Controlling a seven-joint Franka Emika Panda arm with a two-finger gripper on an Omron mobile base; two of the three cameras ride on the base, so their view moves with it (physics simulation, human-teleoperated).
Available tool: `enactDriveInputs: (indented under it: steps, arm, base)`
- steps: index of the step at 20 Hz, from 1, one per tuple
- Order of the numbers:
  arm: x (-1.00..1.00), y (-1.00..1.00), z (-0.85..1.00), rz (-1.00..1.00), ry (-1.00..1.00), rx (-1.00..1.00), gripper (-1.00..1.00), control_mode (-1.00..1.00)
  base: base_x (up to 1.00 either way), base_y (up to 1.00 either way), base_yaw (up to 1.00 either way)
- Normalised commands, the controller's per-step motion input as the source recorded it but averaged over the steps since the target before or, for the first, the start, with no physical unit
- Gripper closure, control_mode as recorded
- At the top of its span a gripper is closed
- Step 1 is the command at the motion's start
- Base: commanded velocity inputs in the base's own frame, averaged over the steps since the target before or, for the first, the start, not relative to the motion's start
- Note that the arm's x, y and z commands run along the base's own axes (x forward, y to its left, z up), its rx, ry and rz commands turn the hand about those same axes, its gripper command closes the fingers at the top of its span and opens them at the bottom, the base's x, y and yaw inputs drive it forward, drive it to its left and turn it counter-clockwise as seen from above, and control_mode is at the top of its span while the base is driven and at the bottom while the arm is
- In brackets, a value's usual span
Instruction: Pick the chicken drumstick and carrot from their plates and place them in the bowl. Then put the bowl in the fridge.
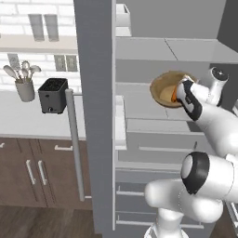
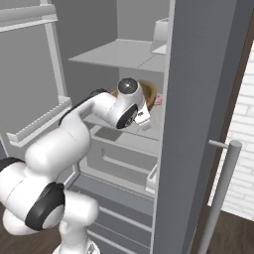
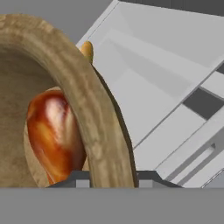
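Wooden bowl, drumstick inside, sits rim-clamped in the closed gripper, tilted just above the fridge shelf.

The white arm rises from the base, elbow bent, forearm reaching forward and up. Its gripper has the jaws clamped on the wooden bowl's rim, apparently one fingertip on each side of the wall.
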Motion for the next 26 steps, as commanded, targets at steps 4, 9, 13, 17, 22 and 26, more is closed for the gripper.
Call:
enactDriveInputs:
  steps: [4,9,13,17,22,26]
  arm:
    - [-0.52,0.05,1.0,-0.01,0.04,0.16,1.0,-1.0]
    - [-0.31,0.06,1.0,-0.05,-0.07,0.28,1.0,-1.0]
    - [0.73,0.26,0.56,-0.09,0.0,0.16,1.0,-1.0]
    - [0.69,0.03,0.26,-0.12,-0.08,-0.02,1.0,-1.0]
    - [-0.02,0.0,-0.01,0.0,-0.27,0.05,1.0,-1.0]
    - [-0.22,0.09,-0.93,0.0,-0.08,0.23,1.0,-1.0]
  base:
    - [0.0,0.0,0.0]
    - [0.0,0.0,0.0]
    - [0.0,0.0,0.0]
    - [0.0,0.0,0.0]
    - [0.0,0.0,0.0]
    - [0.0,0.0,0.0]
